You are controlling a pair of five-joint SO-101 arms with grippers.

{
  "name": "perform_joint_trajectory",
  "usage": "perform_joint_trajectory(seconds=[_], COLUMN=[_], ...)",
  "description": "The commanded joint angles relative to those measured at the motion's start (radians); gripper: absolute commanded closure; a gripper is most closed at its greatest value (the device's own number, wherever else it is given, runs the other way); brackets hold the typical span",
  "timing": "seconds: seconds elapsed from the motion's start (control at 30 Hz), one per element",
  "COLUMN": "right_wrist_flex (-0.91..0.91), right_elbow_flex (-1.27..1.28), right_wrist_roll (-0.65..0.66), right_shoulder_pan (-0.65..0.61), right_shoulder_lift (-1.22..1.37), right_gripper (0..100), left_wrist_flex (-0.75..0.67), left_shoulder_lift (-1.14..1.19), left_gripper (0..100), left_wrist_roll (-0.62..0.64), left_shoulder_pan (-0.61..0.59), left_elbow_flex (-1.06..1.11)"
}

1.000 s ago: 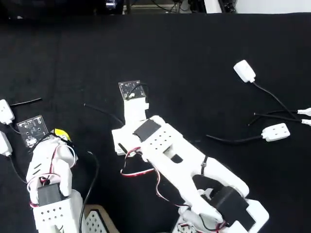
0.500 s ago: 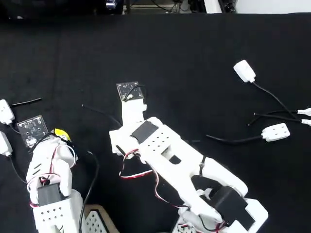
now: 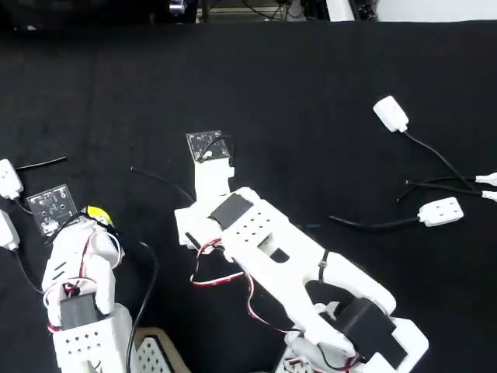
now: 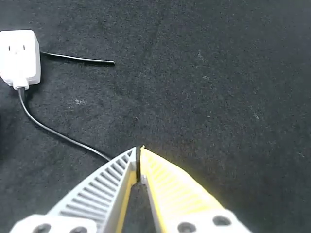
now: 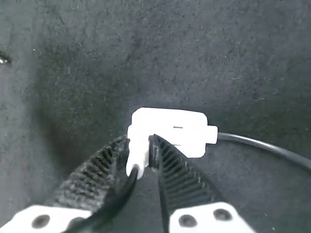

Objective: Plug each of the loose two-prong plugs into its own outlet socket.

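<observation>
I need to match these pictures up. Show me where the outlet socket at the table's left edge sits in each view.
High view: outlet socket at the far left edge.
Left wrist view: outlet socket ahead of the left gripper.
Right wrist view: faces a plug in the right gripper.
Shared landmark: the loose black wire beside it.

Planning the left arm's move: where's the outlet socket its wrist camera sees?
High view: the outlet socket lies at the table's left edge, beside a loose black wire.

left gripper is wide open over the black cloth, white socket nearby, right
No: the left gripper is shut, not wide open, as the left wrist view shows. It is over the black cloth, with the white socket nearby.
</observation>
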Motion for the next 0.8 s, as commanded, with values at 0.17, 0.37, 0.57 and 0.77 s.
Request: perform_joint_trajectory(seconds=[0.17, 0.37, 0.57, 0.77], right_wrist_flex=[-0.035, -0.032, -0.031, -0.021], right_elbow_flex=[-0.03, -0.024, -0.008, 0.001], right_wrist_roll=[-0.003, -0.003, -0.006, -0.006], right_shoulder_pan=[0.038, 0.025, 0.014, 0.015], right_shoulder_lift=[-0.002, -0.002, -0.002, -0.002], right_gripper=[98.7, 98.7, 98.7, 98.7], left_wrist_flex=[0.0, 0.0, 0.0, 0.0], left_shoulder_lift=[-0.008, -0.008, -0.008, -0.008], left_gripper=[97, 97, 97, 97], left_wrist_roll=[-0.003, -0.003, -0.003, -0.003], left_shoulder_pan=[0.002, 0.002, 0.002, 0.002], left_elbow_flex=[0.016, 0.016, 0.016, 0.016])
